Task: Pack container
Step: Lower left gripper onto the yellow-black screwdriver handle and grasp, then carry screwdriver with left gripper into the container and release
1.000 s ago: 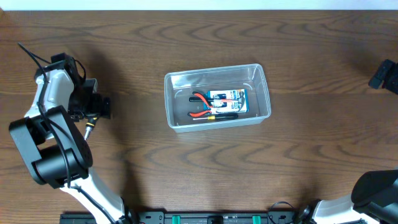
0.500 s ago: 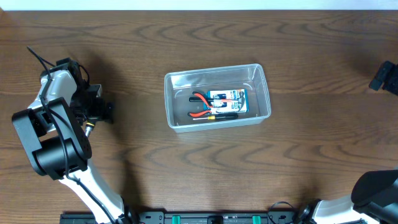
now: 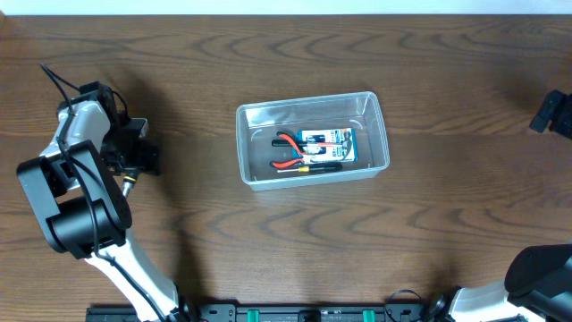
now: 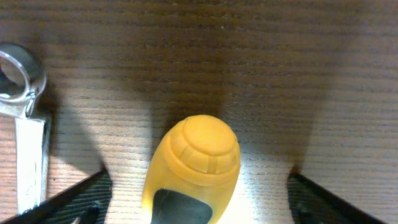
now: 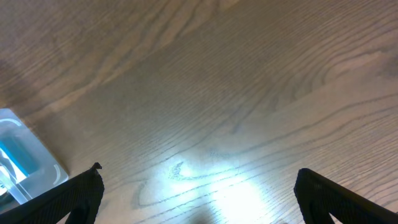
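Dark wood-grain table; clear rounded plastic container mid-frame holds red-handled pliers, blue-white box; left gripper wide, straddling ribbed yellow screwdriver handle without touching; right gripper wide, empty.

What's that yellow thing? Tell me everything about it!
It's a tool handle, yellow with a dark inset, plastic-looking, with a ribbed, rounded end. Its metal shaft also shows. It lies on the wooden table between the open fingers of the left end effector, which don't touch it. A silver wrench lies beside it, apart.
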